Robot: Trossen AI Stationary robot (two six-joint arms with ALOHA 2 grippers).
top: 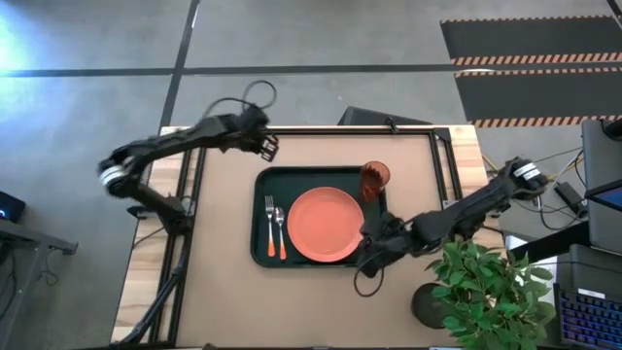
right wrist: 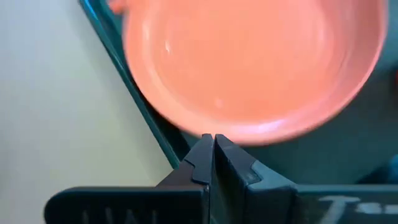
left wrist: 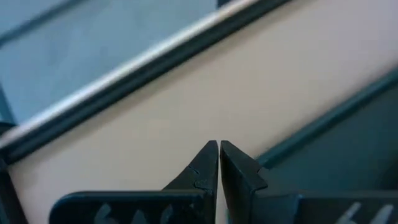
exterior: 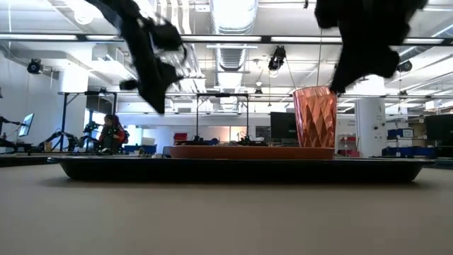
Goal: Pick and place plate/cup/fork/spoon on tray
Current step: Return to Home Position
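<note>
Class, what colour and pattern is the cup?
The cup is translucent reddish-brown with diamond facets, clearest in the low view.

- No legible word, label, brand or number in any of the four views.
- Only raised marks (left wrist: 130,214) on the body of the left claw (left wrist: 219,148), too blurred to read.
- Likewise on the right claw (right wrist: 213,140): raised strokes, partly cut off, not readable.
- Orange-and-black hazard stripes (top: 530,60) on the dark floor mat (top: 530,39) beyond the worktop (top: 321,301); a warning pattern only, no wording.
</note>
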